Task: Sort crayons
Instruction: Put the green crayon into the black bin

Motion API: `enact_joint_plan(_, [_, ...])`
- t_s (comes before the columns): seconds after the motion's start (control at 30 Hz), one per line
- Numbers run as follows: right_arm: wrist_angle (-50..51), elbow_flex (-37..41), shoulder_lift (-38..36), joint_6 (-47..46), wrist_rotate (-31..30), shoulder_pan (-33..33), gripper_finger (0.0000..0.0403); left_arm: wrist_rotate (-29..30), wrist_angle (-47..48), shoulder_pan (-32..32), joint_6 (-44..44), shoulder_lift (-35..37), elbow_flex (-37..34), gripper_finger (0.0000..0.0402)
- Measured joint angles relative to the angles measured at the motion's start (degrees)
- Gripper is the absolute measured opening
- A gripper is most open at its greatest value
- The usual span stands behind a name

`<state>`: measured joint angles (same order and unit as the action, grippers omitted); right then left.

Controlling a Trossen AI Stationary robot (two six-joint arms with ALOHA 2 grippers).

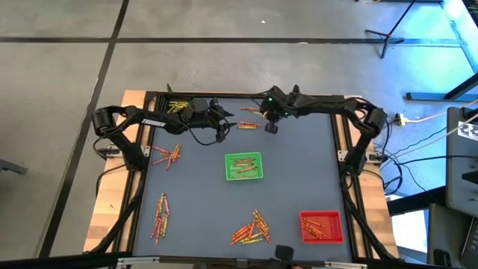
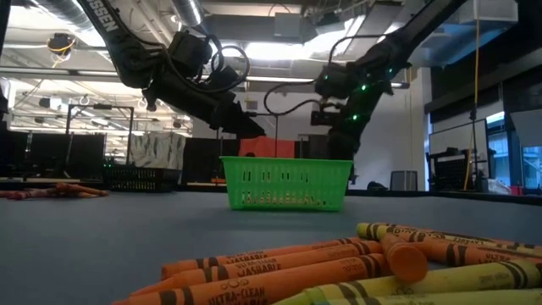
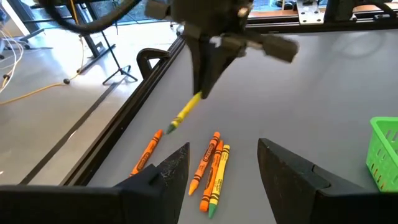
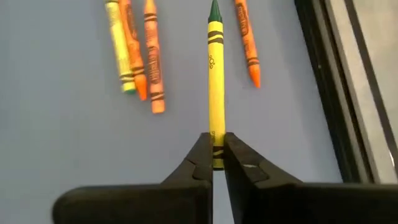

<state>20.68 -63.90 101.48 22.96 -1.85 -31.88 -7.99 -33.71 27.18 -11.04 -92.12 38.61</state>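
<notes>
My right gripper (image 4: 216,155) is shut on a yellow-wrapped crayon with a green tip (image 4: 216,74), above the far middle of the table (image 1: 270,128). Below it lie loose crayons: three side by side (image 3: 211,168) and one orange one apart (image 3: 146,152). My left gripper (image 3: 221,177) stands open just left of them (image 1: 222,127), with nothing between its fingers. In the left wrist view the held crayon (image 3: 185,114) slants down from the right gripper's fingertips. My right gripper pinches the crayon's blunt end (image 4: 216,140) between its two fingertips. The fingers slant down from above, and the crayon runs straight on from them, green tip lowest. It hangs clear of the table above the loose crayons.
A green tray (image 1: 244,166) with crayons sits mid-table, and a red tray (image 1: 321,226) with crayons sits near right. Crayon heaps lie at left (image 1: 168,155), near left (image 1: 160,217) and near middle (image 1: 252,228). The black table rail (image 4: 329,93) runs close beyond the held crayon.
</notes>
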Motion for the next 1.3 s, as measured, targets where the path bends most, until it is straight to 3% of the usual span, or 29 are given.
enact_joint_plan(0.27, [-0.6, 3.3, -7.3, -2.6, 2.2, 0.0, 0.0015, -0.6, -2.2, 0.0, 0.0, 0.0, 0.0, 0.0173])
enact_joint_plan(0.4, [-11.6, 11.2, -12.6, -4.0, 3.5, 0.0, 0.0015, -2.8, -3.0, -0.5, 0.0, 0.0, 0.0, 0.0173])
enact_joint_plan(0.7, [-40.6, 26.4, -20.7, -4.7, 16.5, 0.0, 0.0016, -4.0, -7.7, -3.7, -2.8, -0.1, 0.0, 0.0173])
enact_joint_plan(0.97, [-54.2, 27.9, -21.0, -5.1, 24.3, 0.3, 0.0017, -4.0, -16.2, -5.7, -4.8, -0.2, 0.0, 0.0173])
enact_joint_plan(1.3, [-58.5, 27.9, -21.0, -3.2, 21.6, 7.1, 0.0017, -4.6, -21.5, -6.2, -5.8, -0.7, -0.7, 0.0172])
